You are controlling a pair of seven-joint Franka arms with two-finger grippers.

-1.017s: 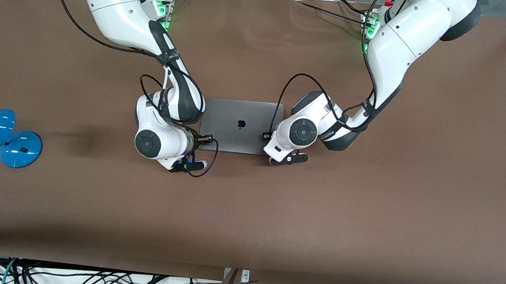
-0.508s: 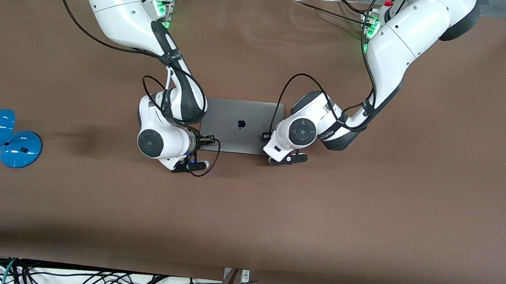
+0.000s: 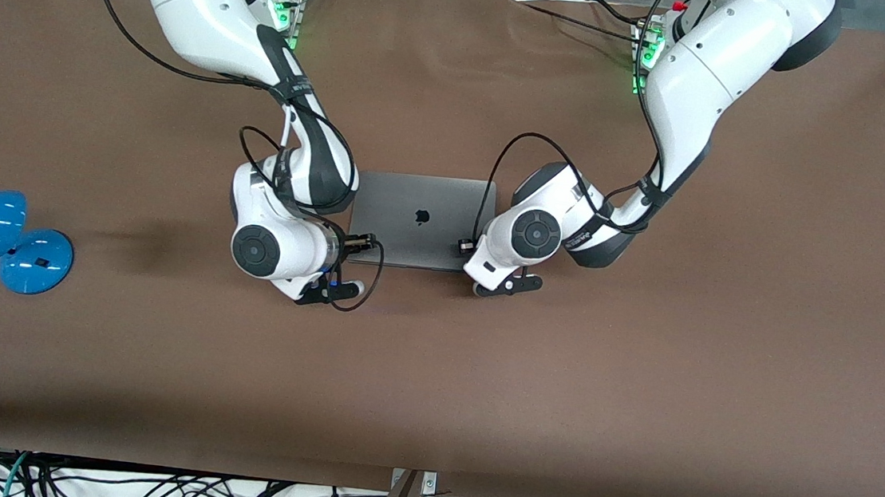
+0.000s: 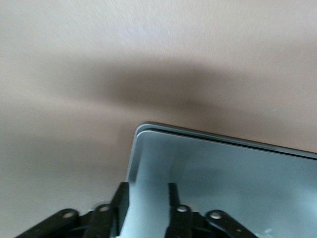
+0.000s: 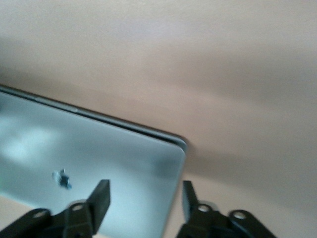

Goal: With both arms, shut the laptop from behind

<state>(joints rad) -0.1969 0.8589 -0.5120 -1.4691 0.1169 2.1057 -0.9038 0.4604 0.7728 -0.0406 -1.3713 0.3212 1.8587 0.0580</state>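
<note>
The space-grey laptop (image 3: 421,220) lies flat on the brown table, with its lid down and the apple logo facing up. A thin dark seam shows between lid and base. My right gripper (image 3: 359,243) is at the corner of the laptop nearer the camera, toward the right arm's end. In the right wrist view it (image 5: 145,191) is open and straddles the lid's side edge (image 5: 173,178). My left gripper (image 3: 464,245) is at the matching corner toward the left arm's end. In the left wrist view it (image 4: 146,191) is open over the lid's edge (image 4: 136,163).
A blue desk lamp (image 3: 3,238) lies near the table edge at the right arm's end. Black cables loop from both wrists beside the laptop. Bare brown table (image 3: 431,376) spreads nearer the camera.
Both hands shifted slightly: the right wrist a little toward the right arm's end, the left wrist a little nearer the camera. The laptop lies as before.
</note>
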